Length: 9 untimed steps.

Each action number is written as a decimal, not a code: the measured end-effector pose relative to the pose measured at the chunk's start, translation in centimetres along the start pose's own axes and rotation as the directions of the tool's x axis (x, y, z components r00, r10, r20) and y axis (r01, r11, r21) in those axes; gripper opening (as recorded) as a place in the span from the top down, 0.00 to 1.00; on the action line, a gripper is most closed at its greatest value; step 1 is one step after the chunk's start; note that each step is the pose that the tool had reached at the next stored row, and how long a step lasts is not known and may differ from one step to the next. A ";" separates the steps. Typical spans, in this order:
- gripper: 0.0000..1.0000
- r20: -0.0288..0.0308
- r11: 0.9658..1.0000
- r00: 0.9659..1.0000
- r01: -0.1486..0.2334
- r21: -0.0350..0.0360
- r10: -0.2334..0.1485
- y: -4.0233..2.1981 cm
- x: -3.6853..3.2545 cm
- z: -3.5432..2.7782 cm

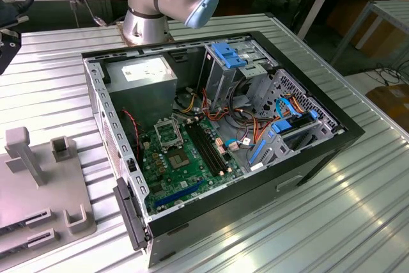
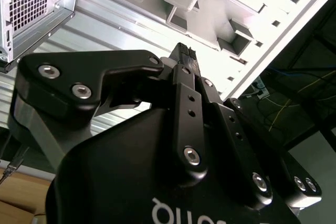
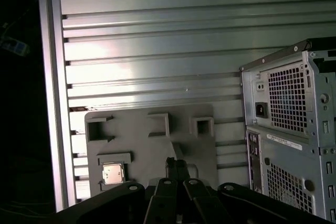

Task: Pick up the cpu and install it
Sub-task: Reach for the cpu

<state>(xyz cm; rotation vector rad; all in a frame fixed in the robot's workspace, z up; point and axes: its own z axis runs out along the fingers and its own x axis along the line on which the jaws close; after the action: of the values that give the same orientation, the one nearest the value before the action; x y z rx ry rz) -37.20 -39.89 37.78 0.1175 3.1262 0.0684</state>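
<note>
Approach for pick-up, as judged: the cpu (image 3: 113,173) lies in a pocket of the grey tray (image 3: 152,148); the pincer (image 3: 175,163), closed and empty, hangs over that tray beside the cpu; grasping calls for open jaws centred on it.

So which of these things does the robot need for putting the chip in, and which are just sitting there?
For the job: small silver square cpu on the grey plastic tray; black gripper; metal-framed square socket.
Just sitting there: grey metal power-supply box; long black memory slots; blue plastic drive brackets.
</note>
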 end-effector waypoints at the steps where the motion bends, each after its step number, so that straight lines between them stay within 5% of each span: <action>1: 0.89 0.000 1.000 1.000 0.000 0.000 0.000 -0.01 0.15 0.00; 9: 0.89 -0.001 1.000 1.000 0.000 0.000 0.000 -0.09 1.10 0.05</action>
<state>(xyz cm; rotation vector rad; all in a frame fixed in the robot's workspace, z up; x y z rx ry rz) -38.30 -39.89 37.72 0.1174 3.1267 0.0685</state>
